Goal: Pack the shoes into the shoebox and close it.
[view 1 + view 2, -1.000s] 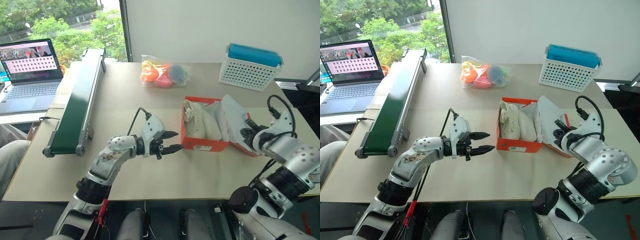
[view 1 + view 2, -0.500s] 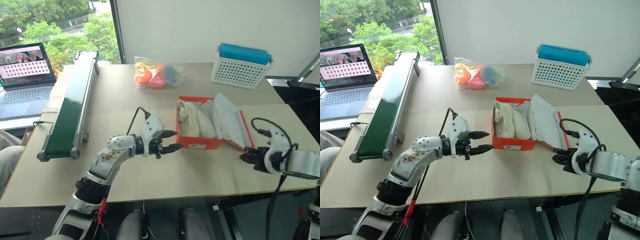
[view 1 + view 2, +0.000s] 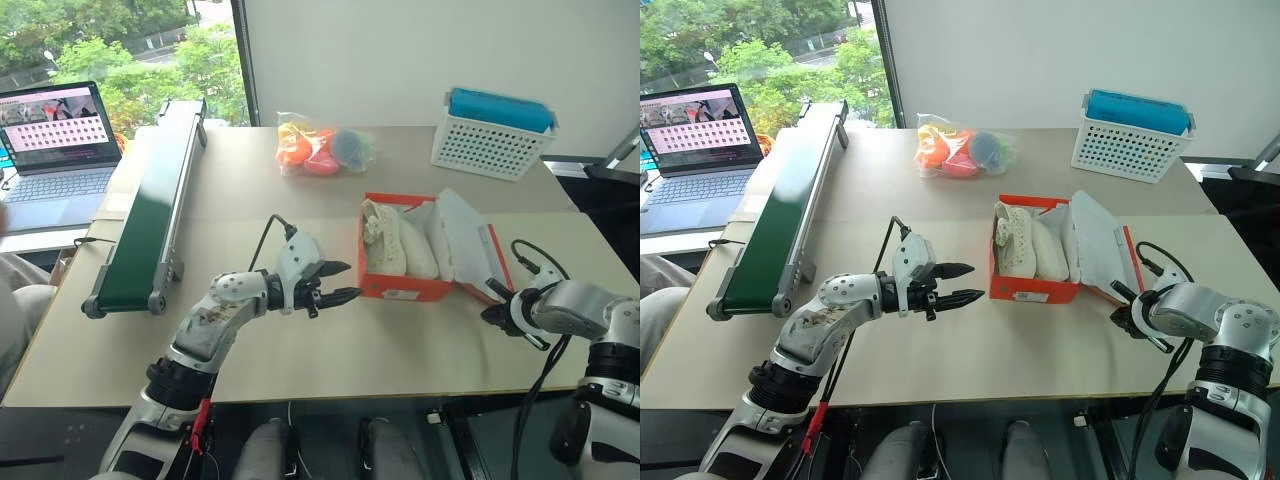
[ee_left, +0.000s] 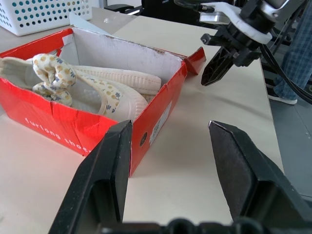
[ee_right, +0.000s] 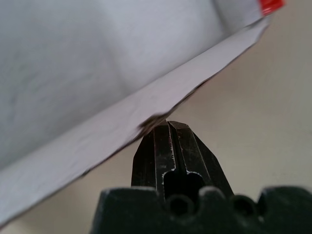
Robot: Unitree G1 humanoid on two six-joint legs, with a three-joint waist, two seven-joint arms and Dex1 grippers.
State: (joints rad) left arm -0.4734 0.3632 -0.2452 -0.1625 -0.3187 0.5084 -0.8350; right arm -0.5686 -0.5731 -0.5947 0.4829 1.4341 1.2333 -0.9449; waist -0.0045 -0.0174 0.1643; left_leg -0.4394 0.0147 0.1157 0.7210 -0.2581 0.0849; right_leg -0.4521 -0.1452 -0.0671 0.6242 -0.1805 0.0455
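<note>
- I see the shoebox (image 3: 408, 287) near the middle of the table (image 3: 300, 340), orange-red outside and white inside, with its lid (image 3: 468, 245) swung open on the robot's right side and leaning outward.
- Both shoes (image 3: 398, 240) lie inside the shoebox, side by side, cream-white with dotted uppers; in the left wrist view the nearer one shows a knotted bow at one end.
- My left gripper (image 3: 341, 282) hangs just off the shoebox's left front corner, pointing at it, fingers spread apart with nothing between them and not touching the cardboard.
- My right gripper (image 3: 496, 314) sits low at the free edge of the lid, to the right of the shoebox; its fingers (image 5: 176, 146) are pressed together, tips right under the lid's rim. I cannot tell if they actually touch it.
- Behind the shoebox, toward the wall, sits a clear bag of coloured toys (image 3: 325, 146); farther right of that stands a white lattice basket (image 3: 492, 146) with a blue thing on top.
- Well left of the shoebox runs a green conveyor belt (image 3: 150, 205), and beyond it an open laptop (image 3: 55, 150).
</note>
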